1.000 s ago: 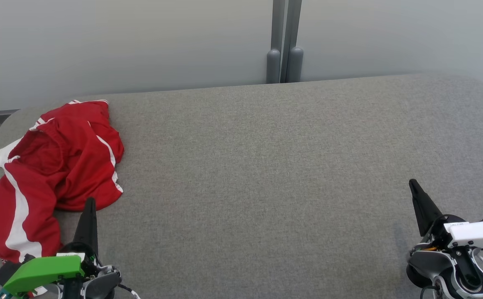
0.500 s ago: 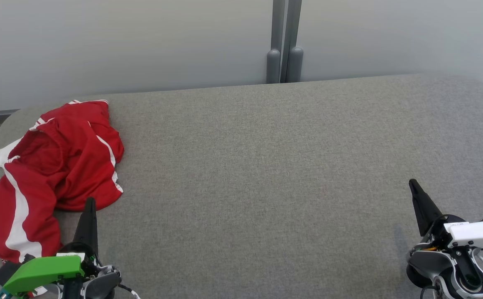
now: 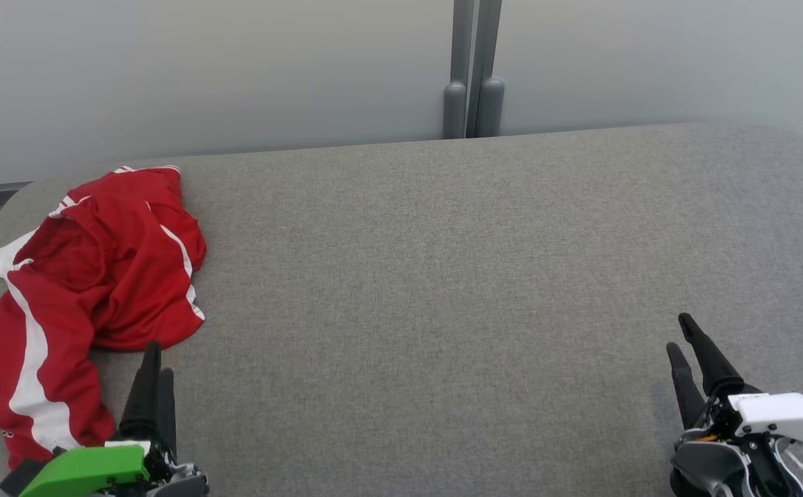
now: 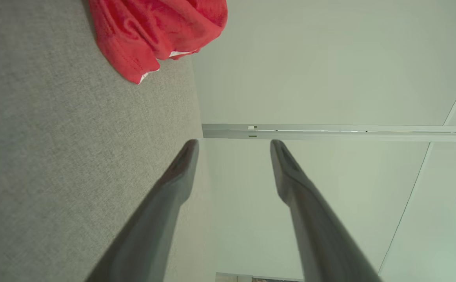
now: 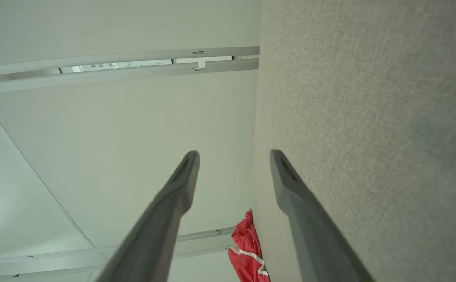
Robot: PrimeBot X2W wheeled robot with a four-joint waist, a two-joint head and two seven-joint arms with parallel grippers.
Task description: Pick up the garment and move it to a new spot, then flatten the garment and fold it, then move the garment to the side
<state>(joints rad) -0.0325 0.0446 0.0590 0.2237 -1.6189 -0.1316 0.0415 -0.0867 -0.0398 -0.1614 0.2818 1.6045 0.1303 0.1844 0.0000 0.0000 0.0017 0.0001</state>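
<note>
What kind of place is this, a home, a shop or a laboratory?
Probably a laboratory or test room: a table covered in grey fabric, plain pale partition panels joined by a grey post behind it, and a crumpled red garment lying at the table's left end.

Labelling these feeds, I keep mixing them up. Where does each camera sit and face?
Head view: on the head, looking forward and down at the table, red garment far left; left gripper and right gripper at bottom corners.
Left wrist view: on that wrist, along its open fingers, across the table toward the wall.
Right wrist view: likewise, along its open fingers.
All share the garment.
</note>
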